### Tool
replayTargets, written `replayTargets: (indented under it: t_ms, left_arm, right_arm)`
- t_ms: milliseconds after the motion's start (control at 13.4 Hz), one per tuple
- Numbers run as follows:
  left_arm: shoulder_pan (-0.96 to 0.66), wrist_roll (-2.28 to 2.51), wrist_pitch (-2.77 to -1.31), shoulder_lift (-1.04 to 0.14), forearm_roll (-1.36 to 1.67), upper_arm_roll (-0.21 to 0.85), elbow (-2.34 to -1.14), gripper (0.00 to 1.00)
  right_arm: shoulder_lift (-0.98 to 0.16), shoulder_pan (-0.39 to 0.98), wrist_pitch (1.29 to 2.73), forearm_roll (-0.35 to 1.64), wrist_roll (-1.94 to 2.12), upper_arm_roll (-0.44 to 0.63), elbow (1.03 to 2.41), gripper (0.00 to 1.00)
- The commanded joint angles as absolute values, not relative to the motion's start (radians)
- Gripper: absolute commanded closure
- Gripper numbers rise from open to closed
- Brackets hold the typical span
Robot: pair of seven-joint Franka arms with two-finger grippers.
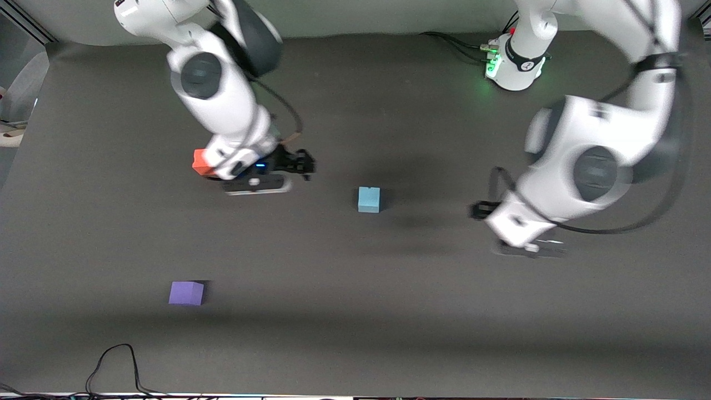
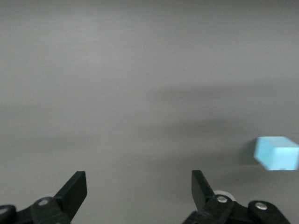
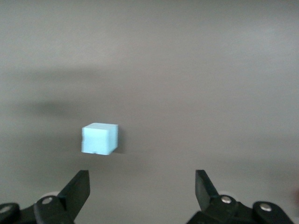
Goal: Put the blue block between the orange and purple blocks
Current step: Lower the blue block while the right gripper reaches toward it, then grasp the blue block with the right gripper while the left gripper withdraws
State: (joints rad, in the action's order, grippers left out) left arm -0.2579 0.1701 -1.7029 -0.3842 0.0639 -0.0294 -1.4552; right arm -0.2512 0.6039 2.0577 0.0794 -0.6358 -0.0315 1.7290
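A: Blue block (image 1: 369, 199)?
B: On the bench (image 1: 389, 311), between both hands, untouched.
A: Hands?
B: Right hand (image 3: 142, 189) spread wide, empty, orange block (image 1: 201, 161) beside its wrist. Left hand (image 2: 139, 189) also spread, empty. Purple block (image 1: 186, 293) well apart.

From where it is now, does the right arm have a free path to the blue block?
Probably yes. The right tool is open with nothing in it, and the blue block stands alone on bare table, with nothing between them. The left tool is off toward its own end.
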Motion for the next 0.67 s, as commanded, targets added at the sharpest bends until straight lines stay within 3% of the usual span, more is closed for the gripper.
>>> replayTargets:
  t_ms: [0, 298, 596]
  left_arm:
    - [-0.148, 0.059, -1.649, -0.321, 0.051, -0.015, -1.488, 0.0]
    - [-0.032, -0.079, -1.566, -0.232, -0.014, -0.015, -1.494, 0.0]
    - [0.009, -0.114, -1.614, -0.114, -0.017, -0.015, -1.619, 0.0]
  right_arm:
    - [-0.372, 0.708, 2.162, 0.063, -0.762, -0.017, 1.69, 0.0]
    - [-0.546, 0.796, 2.299, -0.032, -0.931, -0.017, 1.664, 0.0]
    - [-0.702, 0.838, 2.358, -0.092, -1.011, -0.014, 1.574, 0.0]
